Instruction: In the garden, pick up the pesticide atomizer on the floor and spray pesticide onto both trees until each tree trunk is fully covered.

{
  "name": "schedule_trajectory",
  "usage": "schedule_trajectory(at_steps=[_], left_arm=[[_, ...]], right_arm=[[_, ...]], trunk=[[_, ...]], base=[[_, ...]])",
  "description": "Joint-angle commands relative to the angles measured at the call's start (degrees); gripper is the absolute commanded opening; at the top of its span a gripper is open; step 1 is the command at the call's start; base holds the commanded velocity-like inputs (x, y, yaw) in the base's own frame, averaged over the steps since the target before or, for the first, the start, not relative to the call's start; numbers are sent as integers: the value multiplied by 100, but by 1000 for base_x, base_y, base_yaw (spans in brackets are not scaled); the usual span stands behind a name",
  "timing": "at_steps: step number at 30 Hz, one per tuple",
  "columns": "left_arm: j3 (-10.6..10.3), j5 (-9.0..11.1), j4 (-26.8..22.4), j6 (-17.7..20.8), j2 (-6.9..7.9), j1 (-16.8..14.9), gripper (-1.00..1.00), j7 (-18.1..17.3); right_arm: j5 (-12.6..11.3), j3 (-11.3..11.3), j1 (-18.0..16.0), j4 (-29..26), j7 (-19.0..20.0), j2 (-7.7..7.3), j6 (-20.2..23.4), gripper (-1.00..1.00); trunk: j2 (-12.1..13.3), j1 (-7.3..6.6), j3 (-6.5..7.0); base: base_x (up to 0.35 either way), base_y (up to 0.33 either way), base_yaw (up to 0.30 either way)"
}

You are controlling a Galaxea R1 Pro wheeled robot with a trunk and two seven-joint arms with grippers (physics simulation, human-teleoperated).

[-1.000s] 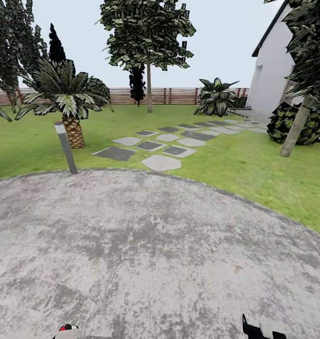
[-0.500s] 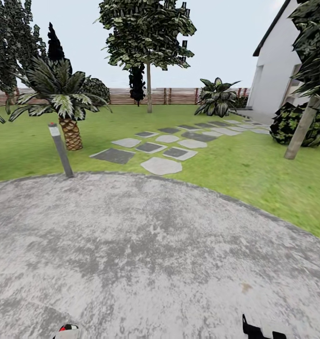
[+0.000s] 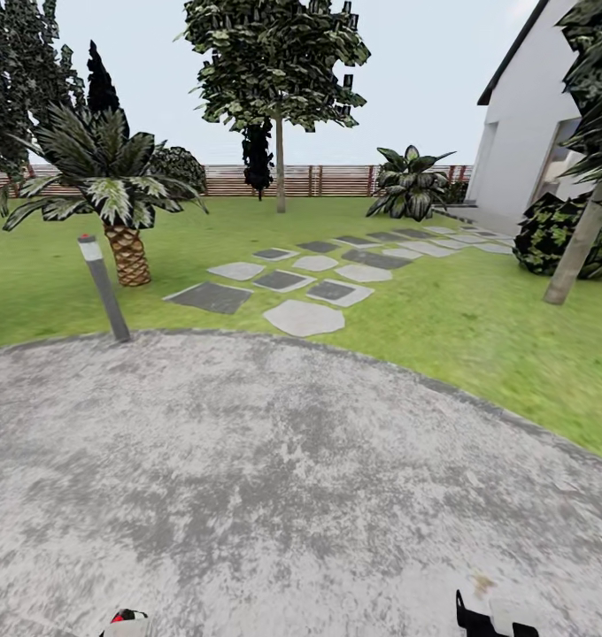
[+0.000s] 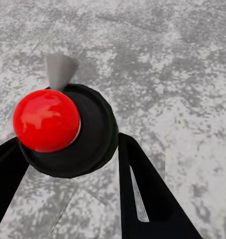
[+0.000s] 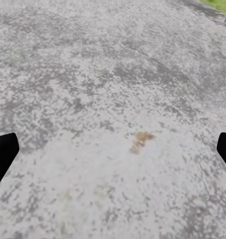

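The pesticide atomizer [image 4: 46, 119] shows its red ball top, a black ring and a grey nozzle, and my left gripper [image 4: 68, 149] is shut on it with a black finger on each side. Its red and white top peeks in at the head view's lower edge [image 3: 128, 621]. My right gripper [image 3: 491, 619] is open over bare grey paving [image 5: 113, 149], nothing between its fingers. One tree trunk [image 3: 280, 168] rises far off by the fence in the garden. A second tree trunk [image 3: 580, 252] leans at the right on the grass.
I stand on a round grey paved patch [image 3: 274, 478] edged by lawn. A short lamp post [image 3: 104, 287] and a palm [image 3: 124, 248] are at the left. Stepping stones [image 3: 305, 317] lead back toward the white house [image 3: 522, 150]. A dark bush [image 3: 553, 234] sits beside the right trunk.
The whole head view has shifted as the robot rolls forward over the paving: the lamp post drifts left, the right trunk drifts right. Both grippers keep their places in view.
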Motion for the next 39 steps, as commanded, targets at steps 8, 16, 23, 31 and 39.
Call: schedule_trajectory(at_steps=[8, 16, 23, 31, 39], left_arm=[[-8, 29, 4, -18, 0, -3, -100, -6], [-8, 29, 3, -18, 0, -3, -100, -5], [-7, 30, 2, -18, 0, -3, -100, -8], [-8, 29, 4, -23, 0, -3, -100, -6], [-5, 29, 2, -19, 0, -3, -100, -5]], right_arm=[[25, -7, -4, 4, -16, 1, -15, 100], [25, -7, -4, 3, -16, 1, -15, 100], [25, -7, -4, 3, -16, 1, -15, 100], [30, -7, -4, 3, -16, 0, -15, 100], [33, -7, -4, 3, -16, 0, -15, 100]], trunk=[[-2, 2, -5], [-2, 2, -5], [-2, 2, -5], [-2, 2, -5], [-2, 2, -5]], base=[[337, 0, 0], [337, 0, 0], [337, 0, 0], [337, 0, 0], [337, 0, 0]])
